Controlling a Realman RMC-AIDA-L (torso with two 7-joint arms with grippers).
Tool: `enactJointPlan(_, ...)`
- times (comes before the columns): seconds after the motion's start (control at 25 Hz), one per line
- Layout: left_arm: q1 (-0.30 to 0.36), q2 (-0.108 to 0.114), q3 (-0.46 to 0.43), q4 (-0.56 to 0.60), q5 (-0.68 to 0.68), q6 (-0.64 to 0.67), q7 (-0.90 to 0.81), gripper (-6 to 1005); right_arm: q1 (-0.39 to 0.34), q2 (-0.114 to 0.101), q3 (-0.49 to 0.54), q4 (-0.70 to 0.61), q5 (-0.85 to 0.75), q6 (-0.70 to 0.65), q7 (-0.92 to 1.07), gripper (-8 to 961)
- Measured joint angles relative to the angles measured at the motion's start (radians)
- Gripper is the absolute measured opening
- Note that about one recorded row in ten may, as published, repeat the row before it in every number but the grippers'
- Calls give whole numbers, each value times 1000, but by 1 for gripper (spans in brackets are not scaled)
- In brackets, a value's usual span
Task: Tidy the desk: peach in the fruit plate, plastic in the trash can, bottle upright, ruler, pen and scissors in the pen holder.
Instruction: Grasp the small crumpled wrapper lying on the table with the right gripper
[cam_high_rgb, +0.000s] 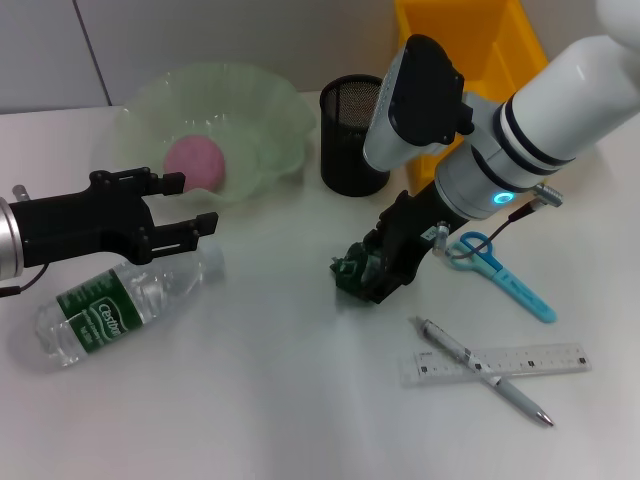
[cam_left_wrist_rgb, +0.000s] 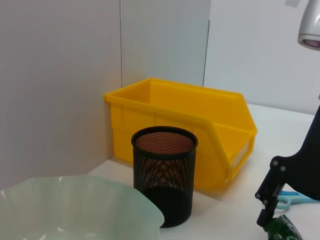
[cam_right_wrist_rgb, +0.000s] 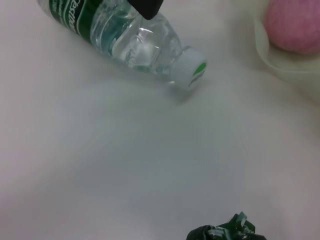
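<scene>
A white table carried the things. The right claw, black, on a white and grey arm, was lowered close to the table and open over a crumpled dark green piece of plastic, which rested against the table surface. Behind that claw stood an upright black mesh pen holder, and behind that again a yellow plastic bin with an open front. Just to the claw's right lay blue-handled scissors flat on the table. In front of the claw and to its right lay a clear plastic ruler with a silver pen crossing over it.

The left claw, black, hung well to the left of the right one, its two fingers spread apart and holding nothing. Directly beneath and in front of it lay a clear plastic water bottle with a green label, on its side, its white cap pointing towards the right claw. Behind the left claw sat a pale green wavy-edged fruit plate, and inside it a pink round peach.

The right wrist view showed the bottle's cap end, the peach in the plate, and the green plastic at the edge.
</scene>
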Motion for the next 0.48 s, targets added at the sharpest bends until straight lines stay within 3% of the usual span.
enactJointPlan(0.24, 0, 0, 0, 0, 5, 0, 0, 698, -2, 0, 0, 2, 11, 16, 2, 726)
enactJointPlan(0.48, -1, 0, 0, 0, 9, -2, 0, 698, 0, -1, 0, 4, 13, 23, 3, 498)
